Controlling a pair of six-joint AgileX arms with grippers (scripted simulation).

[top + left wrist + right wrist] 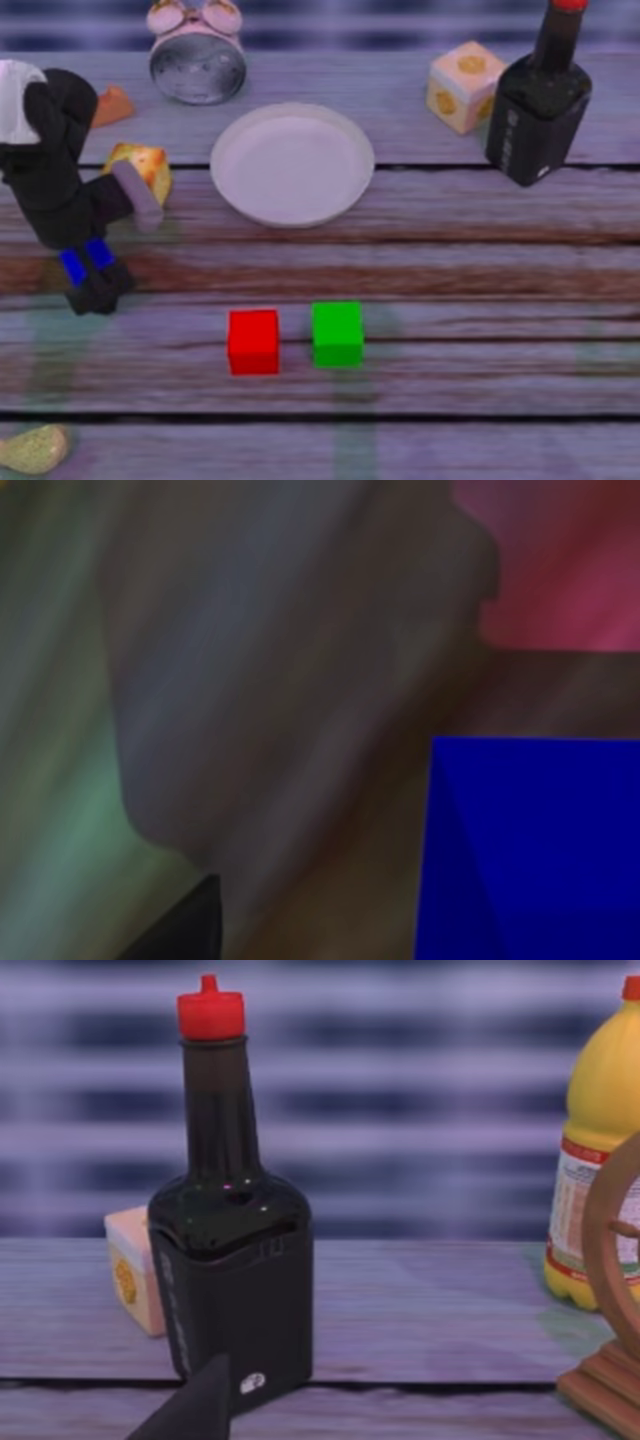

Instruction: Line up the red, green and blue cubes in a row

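Between left gripper [88, 262] fingers, unlabelled blue cube [85, 259].

Dim, soft light – left wrist view blurred

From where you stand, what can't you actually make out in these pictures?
- Blue cube: top view, mostly hidden by the left gripper; the left wrist view shows only one blue corner.
- Right arm: absent from the top view.
- Yellow bottle and wooden wheel: right wrist view, cut off by the edge.
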